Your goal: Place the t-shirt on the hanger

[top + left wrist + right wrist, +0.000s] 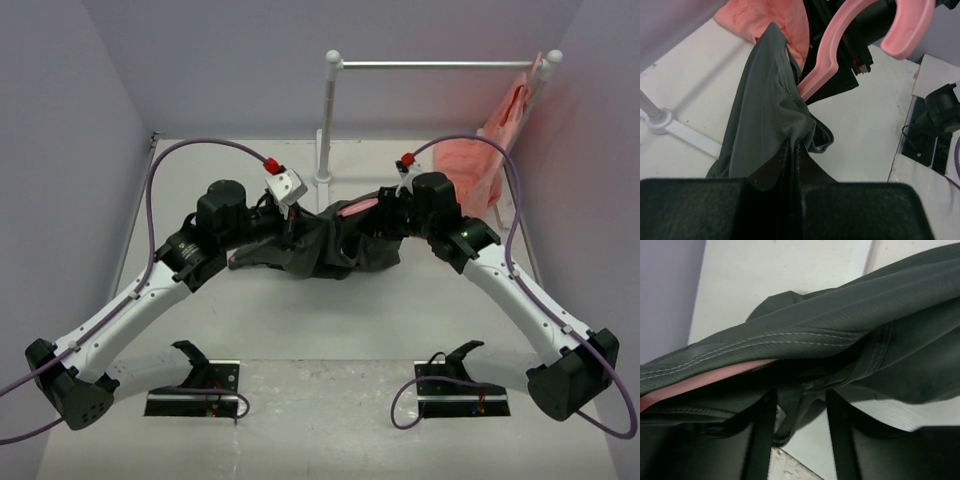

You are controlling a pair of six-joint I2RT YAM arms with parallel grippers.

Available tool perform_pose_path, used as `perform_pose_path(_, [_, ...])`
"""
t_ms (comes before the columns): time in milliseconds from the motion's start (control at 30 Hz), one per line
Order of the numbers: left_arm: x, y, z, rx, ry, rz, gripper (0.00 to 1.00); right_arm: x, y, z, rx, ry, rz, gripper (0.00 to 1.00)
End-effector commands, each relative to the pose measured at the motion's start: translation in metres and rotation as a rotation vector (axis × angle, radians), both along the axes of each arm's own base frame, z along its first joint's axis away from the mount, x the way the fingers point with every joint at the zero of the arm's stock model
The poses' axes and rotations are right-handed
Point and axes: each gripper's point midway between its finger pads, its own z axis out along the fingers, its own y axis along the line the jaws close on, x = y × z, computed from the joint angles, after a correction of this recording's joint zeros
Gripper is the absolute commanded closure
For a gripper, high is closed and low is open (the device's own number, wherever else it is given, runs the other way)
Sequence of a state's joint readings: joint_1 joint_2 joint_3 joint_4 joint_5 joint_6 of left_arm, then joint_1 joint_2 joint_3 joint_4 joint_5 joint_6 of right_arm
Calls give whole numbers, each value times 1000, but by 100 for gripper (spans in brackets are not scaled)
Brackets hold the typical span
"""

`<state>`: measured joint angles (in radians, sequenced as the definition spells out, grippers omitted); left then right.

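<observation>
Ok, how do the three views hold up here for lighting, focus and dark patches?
Top external: even light, sharp, soft shadows only; the dark charcoal-grey cloth t-shirt shows little fold detail. Left wrist: the left gripper is a near-black blurred mass; the thin pink plastic hanger looks slightly soft. Right wrist: shirt stitching crisp, the right gripper's fingers underexposed silhouettes.

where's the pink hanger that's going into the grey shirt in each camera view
top external: the hanger is a pink sliver poking from the t-shirt, picture centre.
left wrist: upper middle to right, its arm and hook rising out of the cloth.
right wrist: pink strip at left, under the stitched hem.
Shared landmark: the dark grey t-shirt.
</observation>
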<state>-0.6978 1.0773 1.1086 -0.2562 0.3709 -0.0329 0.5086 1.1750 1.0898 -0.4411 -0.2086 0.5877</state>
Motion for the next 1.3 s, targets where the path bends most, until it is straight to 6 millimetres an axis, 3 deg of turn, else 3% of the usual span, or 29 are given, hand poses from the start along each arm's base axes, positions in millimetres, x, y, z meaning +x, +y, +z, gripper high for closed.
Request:
perform_pose_path(0, [9,-17,6,-177,73,-67,100,-4,-23,42,-74,-101,-32,48])
perform_pose_path(100, [15,-4,-12,-267,186,-151,100,-4,-54,66,-93,-188,-106,44])
perform_pose_path(200, [21,5,-22,-282,206,-182,100,-1,-76,63,-94,-206,-109,40])
perform_pose_path(267, [19,3,-28,-271,220,-218,100,1,-77,60,-94,-237,-53,37])
perform_pose_path(333, [14,-1,-34,-264,243,-275,100,-5,-55,59,-68,-346,149,26])
perform_pose_path(367, [9,-4,-37,-262,256,-319,100,-14,-38,60,-15,-380,275,11])
perform_pose_path(400, [5,-5,-39,-259,267,-357,100,-22,-27,61,24,-400,371,1])
perform_pose_path(567, [-7,-8,-52,-243,319,-476,100,-41,-4,68,104,-532,635,1])
perform_pose_path(833, [-9,-11,-60,-235,368,-521,100,-71,35,78,135,-663,871,3])
perform_pose_path(933, [-5,-11,-64,-223,407,-494,100,-66,45,83,145,-671,893,18])
perform_pose_path(967, [-2,-12,-64,-218,412,-483,100,-63,48,85,150,-673,902,44])
perform_pose_path(1000, [0,-12,-62,-216,409,-473,100,-60,49,87,150,-678,905,77])
perform_pose_path(1033, [2,-13,-58,-216,402,-467,100,-56,50,86,142,-668,891,99])
perform_pose_path(1067, [4,-13,-56,-216,398,-456,100,-52,50,84,133,-662,876,100])
perform_pose_path(1100, [10,-13,-50,-217,383,-413,92,-47,49,83,115,-673,847,100])
perform_pose_path(1133, [17,-12,-44,-216,364,-363,82,-43,48,83,101,-685,819,100])
perform_pose_path(1167, [26,-9,-38,-212,334,-296,63,-42,47,86,99,-703,797,100])
perform_pose_path(1200, [27,-8,-37,-211,328,-283,59,-39,46,86,91,-706,780,100])
perform_pose_path(1267, [39,4,-9,-235,199,-146,10,-41,42,96,92,-733,740,100])
